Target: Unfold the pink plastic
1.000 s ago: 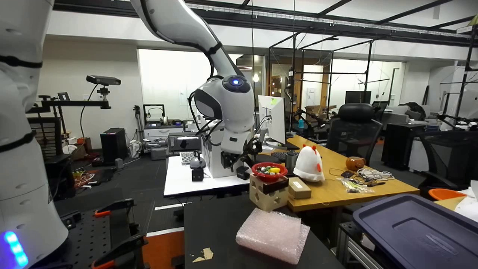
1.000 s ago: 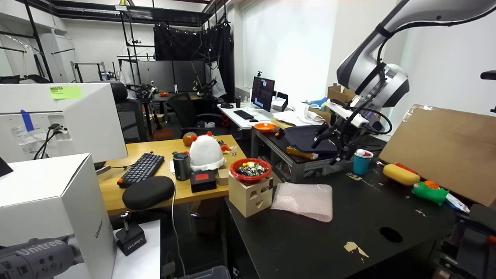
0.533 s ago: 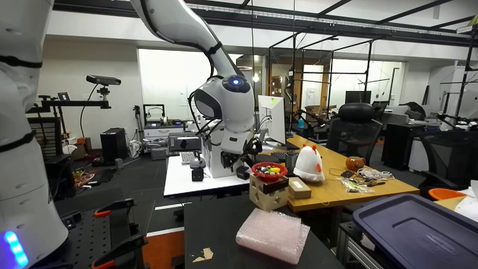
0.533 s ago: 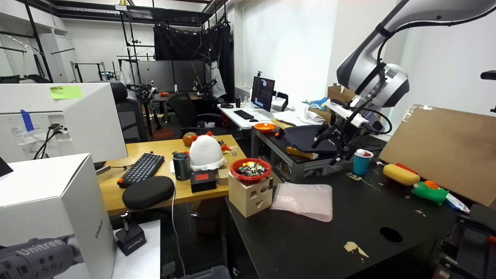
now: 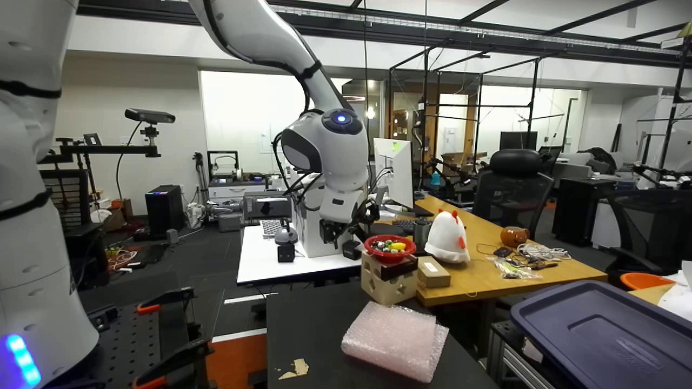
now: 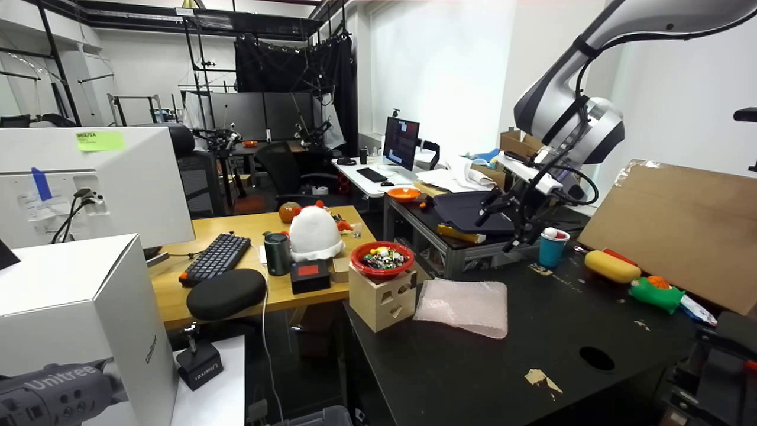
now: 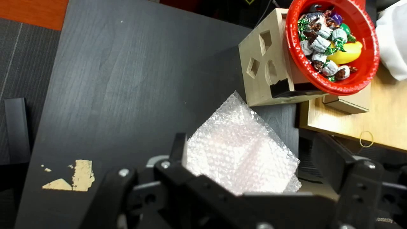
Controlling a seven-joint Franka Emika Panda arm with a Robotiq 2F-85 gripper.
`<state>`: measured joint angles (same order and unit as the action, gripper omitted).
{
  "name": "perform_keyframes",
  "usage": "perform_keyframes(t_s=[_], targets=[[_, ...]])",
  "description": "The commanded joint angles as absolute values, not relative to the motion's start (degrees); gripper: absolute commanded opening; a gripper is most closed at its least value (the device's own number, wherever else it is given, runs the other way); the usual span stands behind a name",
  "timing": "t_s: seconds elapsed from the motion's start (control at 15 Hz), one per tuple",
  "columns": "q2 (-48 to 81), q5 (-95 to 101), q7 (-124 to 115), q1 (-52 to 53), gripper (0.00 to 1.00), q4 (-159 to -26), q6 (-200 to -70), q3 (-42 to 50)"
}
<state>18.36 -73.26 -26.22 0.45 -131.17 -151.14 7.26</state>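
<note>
The black two-fingered gripper [image 7: 250, 143] is hanging in the air, and the pale pink, roughly rectangular sheet of plastic bubble wrap [image 7: 241, 156] is lying below and ahead of it on the dark, flat worktop [image 7: 136, 79], well apart from the fingertips. In an exterior view the gripper [image 6: 494, 235] is pointing down and to the left, towards the side where the sheet is resting. Its fingers are standing wide apart and are grasping nothing. In the wrist view the sheet is filling most of the gap between them, its left corner partly hiding behind the left finger, so the coming move is probably calling for a slanting descent with little sideways correction.

The sheet's edges are running aslant to the line between the fingertips. Its outline is coming close to square, so its long axis is hard to tell. Its far corner is sitting just beside the pale wooden block with cut-out shapes [image 7: 270, 66]; whether they are touching is unclear.

The plastic is looking thin, translucent and dimpled, glaring almost white in the wrist view. It is lying folded in layers: in an exterior view a lower layer [image 5: 439, 341] is jutting out at the right, perhaps offering an edge.
</note>
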Motion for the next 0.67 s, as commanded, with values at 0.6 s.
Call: perform_keyframes(t_s=[0.6], targets=[[21.62,-74.26,-28.79,-0.56,1.00,-125.62,-149.49,4.49]])
